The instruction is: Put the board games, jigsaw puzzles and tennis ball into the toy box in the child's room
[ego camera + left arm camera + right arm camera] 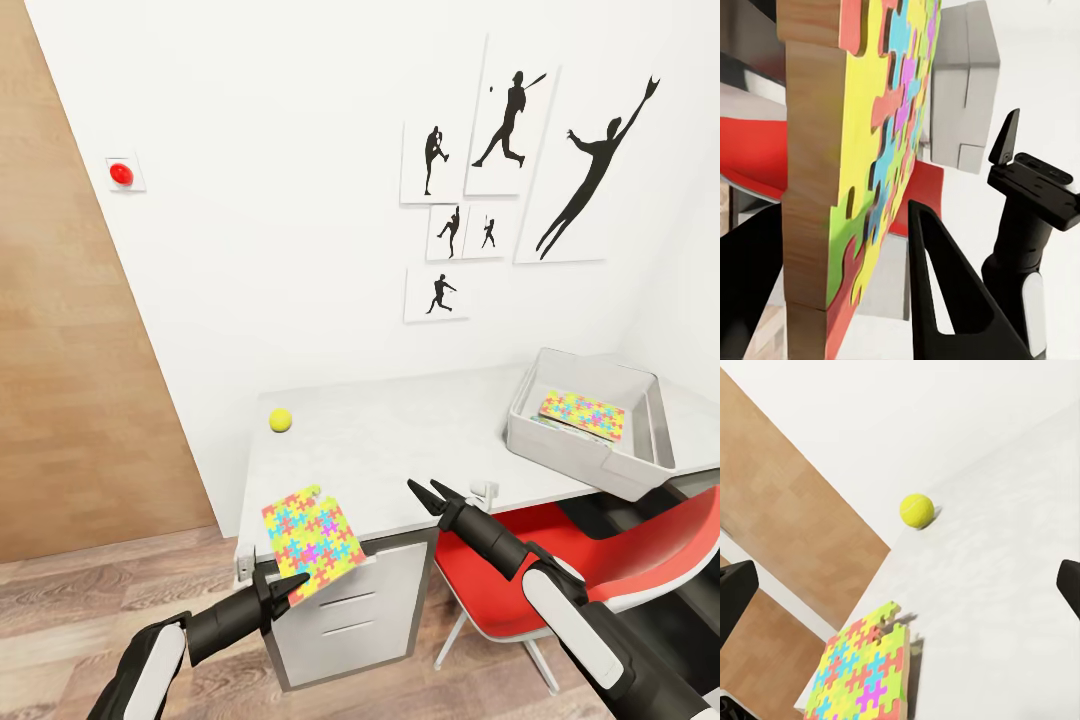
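My left gripper [288,586] is shut on one corner of a multicoloured jigsaw puzzle [312,540], held tilted over the front left corner of the table [400,435]. In the left wrist view the puzzle [874,150] stands edge-on between the black fingers [945,300]. My right gripper [430,493] hangs open over the table's front edge, nothing in it. The yellow tennis ball [281,420] [916,510] rests on the table beyond the held puzzle [862,667]. A second jigsaw puzzle [583,413] lies in the grey toy box [560,452] at the right. A board game shows partly under that puzzle; the bed is out of view.
A red chair [600,565] is tucked under the table below the toy box. A grey drawer unit [350,610] stands under the table's left end. Athlete posters [510,120] hang on the white wall. Wood-plank floor [60,590] lies to the left.
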Robot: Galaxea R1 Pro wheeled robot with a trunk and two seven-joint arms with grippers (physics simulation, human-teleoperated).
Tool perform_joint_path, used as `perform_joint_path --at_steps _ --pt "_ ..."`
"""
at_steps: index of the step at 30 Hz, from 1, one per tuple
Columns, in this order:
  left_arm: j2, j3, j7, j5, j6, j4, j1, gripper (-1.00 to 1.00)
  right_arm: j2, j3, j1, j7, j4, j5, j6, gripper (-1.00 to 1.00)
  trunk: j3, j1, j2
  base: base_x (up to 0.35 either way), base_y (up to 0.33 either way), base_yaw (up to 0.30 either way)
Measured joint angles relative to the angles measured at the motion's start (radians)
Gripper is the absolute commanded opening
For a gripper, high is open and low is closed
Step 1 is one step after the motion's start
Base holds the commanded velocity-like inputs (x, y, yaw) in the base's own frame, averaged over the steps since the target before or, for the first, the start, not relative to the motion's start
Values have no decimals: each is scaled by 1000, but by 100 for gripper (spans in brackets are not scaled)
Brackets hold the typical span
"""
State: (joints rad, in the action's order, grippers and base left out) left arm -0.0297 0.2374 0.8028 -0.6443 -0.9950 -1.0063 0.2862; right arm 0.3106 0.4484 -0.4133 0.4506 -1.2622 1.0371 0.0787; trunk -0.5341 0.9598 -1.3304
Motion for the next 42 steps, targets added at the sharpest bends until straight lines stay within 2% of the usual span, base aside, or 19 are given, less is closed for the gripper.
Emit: perform_joint_path --at_steps 15,32,42 --pt "1 2 12 11 6 -3 0 -100 0 0 0 0 0 0 0 100 0 0 0 0 0 0" --pt "3 1 16 11 8 -23 0 -100 0 0 0 -1 0 0 -1 100 53 -65 119 0 0 0" --pt "3 0 17 11 -5 -84 0 -100 0 0 0 -2 0 -1 -1 100 85 -103 189 0 0 0"
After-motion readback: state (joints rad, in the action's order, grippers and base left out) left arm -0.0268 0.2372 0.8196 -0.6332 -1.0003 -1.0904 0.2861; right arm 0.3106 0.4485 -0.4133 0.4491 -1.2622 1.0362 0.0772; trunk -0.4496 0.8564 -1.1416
